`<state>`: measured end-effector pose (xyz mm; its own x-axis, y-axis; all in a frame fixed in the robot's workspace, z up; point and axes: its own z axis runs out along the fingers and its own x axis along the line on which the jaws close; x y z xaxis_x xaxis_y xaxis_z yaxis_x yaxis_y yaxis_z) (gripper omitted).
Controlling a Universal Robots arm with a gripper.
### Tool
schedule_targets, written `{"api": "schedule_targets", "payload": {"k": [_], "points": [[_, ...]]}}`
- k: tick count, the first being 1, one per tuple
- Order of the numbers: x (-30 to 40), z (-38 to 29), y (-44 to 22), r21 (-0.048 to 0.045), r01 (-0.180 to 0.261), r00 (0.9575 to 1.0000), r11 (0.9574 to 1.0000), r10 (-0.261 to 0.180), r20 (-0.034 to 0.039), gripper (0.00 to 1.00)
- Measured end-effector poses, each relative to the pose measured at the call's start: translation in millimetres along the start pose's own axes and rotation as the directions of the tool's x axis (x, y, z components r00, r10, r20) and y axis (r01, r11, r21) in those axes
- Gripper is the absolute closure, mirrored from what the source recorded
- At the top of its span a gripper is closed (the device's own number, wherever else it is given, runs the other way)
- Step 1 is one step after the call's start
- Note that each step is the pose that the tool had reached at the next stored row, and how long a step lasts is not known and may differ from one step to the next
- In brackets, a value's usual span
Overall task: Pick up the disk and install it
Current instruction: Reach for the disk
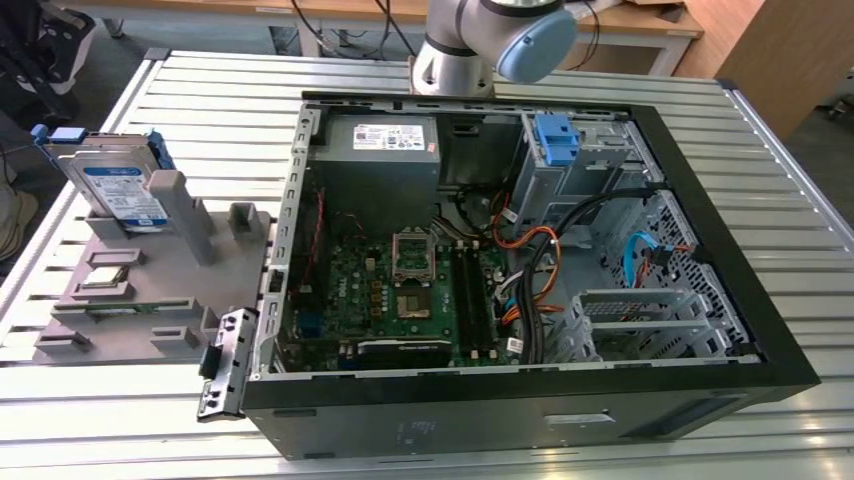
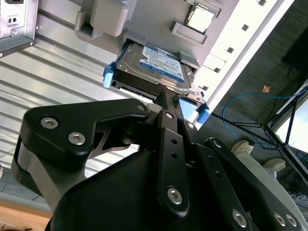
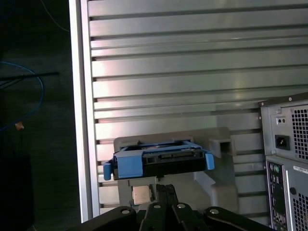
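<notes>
The disk [image 1: 120, 185], a silver drive with a white and blue label in a blue carrier bracket, stands on edge in a grey holder [image 1: 147, 290] at the exterior view's left. Both wrist views look along the gripper at it: the disk [image 2: 154, 67] shows its label in one, and the disk [image 3: 159, 161] shows its blue end and connector edge in the other. My gripper [image 2: 163, 94] [image 3: 164, 188] points at the drive, fingers drawn together with nothing between them. I see a gap between the fingertips and the drive.
An open computer case [image 1: 774, 330] lies right of the holder, with motherboard [image 1: 400, 290], cables, a grey power supply [image 1: 380, 150] and a blue caddy [image 1: 554, 140] at the drive bay. The arm's base [image 1: 454, 60] stands behind the case. The ribbed metal table [image 1: 200, 90] ends just beyond the holder.
</notes>
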<state>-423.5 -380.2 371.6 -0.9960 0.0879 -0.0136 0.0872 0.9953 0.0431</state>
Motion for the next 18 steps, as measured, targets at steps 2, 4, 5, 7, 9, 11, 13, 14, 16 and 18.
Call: {"api": "schedule_targets", "payload": {"k": [2, 4, 5, 7, 9, 11, 13, 14, 16, 18], "points": [[0.4, 0.6, 0.0, 0.0, 0.0, 1.0, 1.0, 0.0, 0.0, 0.89], [0.5, 1.3, 0.0, -0.0001, 0.0, 1.0, 1.0, 0.0, 0.0001, 0.89], [0.6, 1.4, 0.0, 0.0, 0.0, 1.0, 1.0, 0.0, -0.0001, 0.89], [0.6, 1.6, 0.0, 0.0, 0.001, 1.0, 1.0, -0.001, 0.0001, 0.89], [0.7, 1.8, 0.0, -0.0001, 0.003, 1.0, 1.0, -0.003, 0.0008, 0.89], [0.6, 1.8, 0.0, -0.0003, 0.008, 1.0, 1.0, -0.008, 0.0013, 0.89], [0.6, 1.9, 0.0, -0.0004, 0.016, 0.9999, 0.9999, -0.016, 0.0013, 0.89], [0.7, 1.9, 0.0, -0.0005, 0.021, 0.9998, 0.9998, -0.021, 0.0012, 0.89], [0.7, 1.9, 0.0, -0.0006, 0.03, 0.9995, 0.9995, -0.03, 0.0011, 0.89], [0.7, 1.9, 0.0, -0.0008, 0.037, 0.9993, 0.9993, -0.037, 0.0011, 0.89]]}}
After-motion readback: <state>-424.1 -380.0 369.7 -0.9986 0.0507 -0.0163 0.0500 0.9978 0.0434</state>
